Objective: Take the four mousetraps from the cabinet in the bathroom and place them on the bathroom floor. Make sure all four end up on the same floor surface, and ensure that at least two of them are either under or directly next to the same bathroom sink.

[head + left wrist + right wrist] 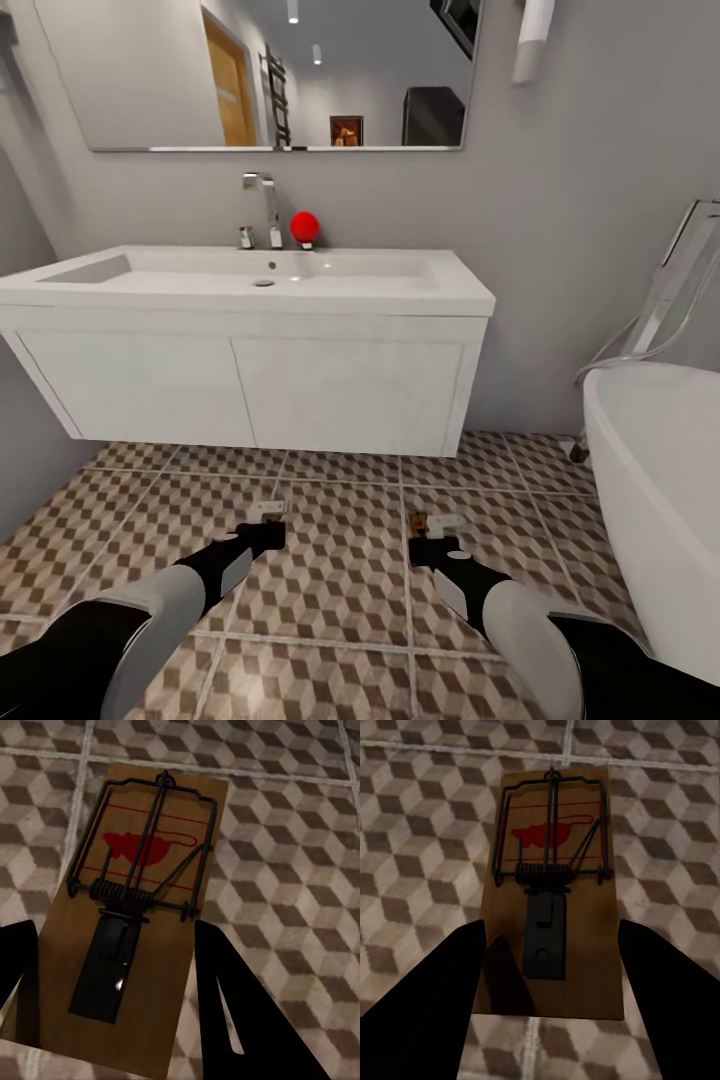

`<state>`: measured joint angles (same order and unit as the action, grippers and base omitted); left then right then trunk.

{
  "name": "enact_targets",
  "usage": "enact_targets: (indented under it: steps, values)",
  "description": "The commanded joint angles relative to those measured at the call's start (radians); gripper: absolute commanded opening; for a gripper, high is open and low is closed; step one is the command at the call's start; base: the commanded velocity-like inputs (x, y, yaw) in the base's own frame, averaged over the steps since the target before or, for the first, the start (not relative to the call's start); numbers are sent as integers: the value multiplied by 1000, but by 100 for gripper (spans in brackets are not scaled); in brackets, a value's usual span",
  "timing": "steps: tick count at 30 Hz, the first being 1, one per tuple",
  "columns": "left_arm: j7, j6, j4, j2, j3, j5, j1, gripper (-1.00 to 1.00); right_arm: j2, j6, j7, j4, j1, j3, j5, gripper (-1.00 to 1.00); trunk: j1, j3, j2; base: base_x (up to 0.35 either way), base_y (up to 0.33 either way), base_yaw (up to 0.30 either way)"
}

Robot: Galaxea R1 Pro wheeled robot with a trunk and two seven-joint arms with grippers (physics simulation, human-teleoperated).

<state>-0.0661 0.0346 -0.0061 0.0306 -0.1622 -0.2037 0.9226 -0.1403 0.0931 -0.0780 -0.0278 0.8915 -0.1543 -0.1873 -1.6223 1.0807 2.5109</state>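
Note:
Two mousetraps show, each a small wooden board with dark wire and a red mouse print. My left gripper is shut on one mousetrap, its fingers against the board's long edges. Another mousetrap is held the same way in my right gripper. Both traps are in the air above the cube-patterned bathroom floor, just in front of the white bathroom sink on its wall-hung vanity. The cabinet is out of view.
A white bathtub stands close on the right, beside my right arm. The vanity front hangs above the tiles with open space beneath. A chrome faucet and a red round object sit on the sink. A grey wall closes the left.

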Motion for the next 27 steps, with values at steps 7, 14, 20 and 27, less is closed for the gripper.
enact_targets:
  steps: [7, 14, 20, 27]
  values:
    - [0, 6, 1, -1, -8, -7, 1, -100, -1, 5, -5, -3, 1, -8, -11, -100, -3, 28, 2, 0, 0, 0]
    - [0, 9, 1, -2, -9, -8, 1, -100, -1, 5, -5, -3, 1, -8, -11, -100, -6, 55, 4, 0, 0, 0]
    - [0, 11, 1, -3, -8, -9, 1, -100, -1, 5, -5, -3, 1, -8, -11, -100, -9, 78, 5, 0, 0, 0]
    - [-1, 10, 1, -3, -9, -9, 1, -100, -1, 5, -5, -3, 1, -8, -11, -100, -12, 105, 7, 0, 0, 0]
